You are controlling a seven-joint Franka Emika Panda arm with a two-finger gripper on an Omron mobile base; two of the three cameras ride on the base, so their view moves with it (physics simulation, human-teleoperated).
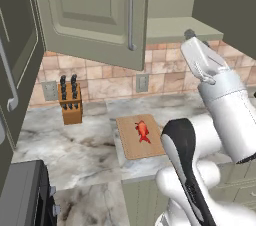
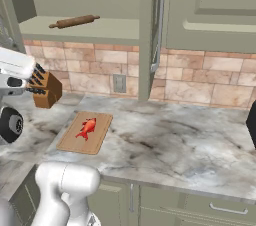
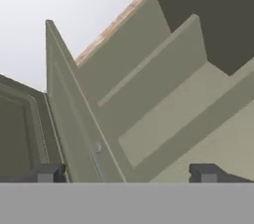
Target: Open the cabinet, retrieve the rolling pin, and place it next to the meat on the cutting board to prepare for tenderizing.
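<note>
Overhead, cabinet [image 1: 95,10] door swung wide | gripper [image 3: 126,172] spread, empty | knife block [image 1: 70,101] beside cutting board [image 1: 131,142]

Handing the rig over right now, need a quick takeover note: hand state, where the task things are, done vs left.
Hand: open and holding nothing, raised at the open cabinet, looking in past the edge of the swung-out door.
Rolling pin: lying on the cabinet's bottom shelf, untouched.
Meat: on the cutting board, which sits on the counter right of the knife block.
Done: left cabinet door is open.
Left: reach in, grasp the rolling pin, bring it down and set it on the board beside the meat.
</note>
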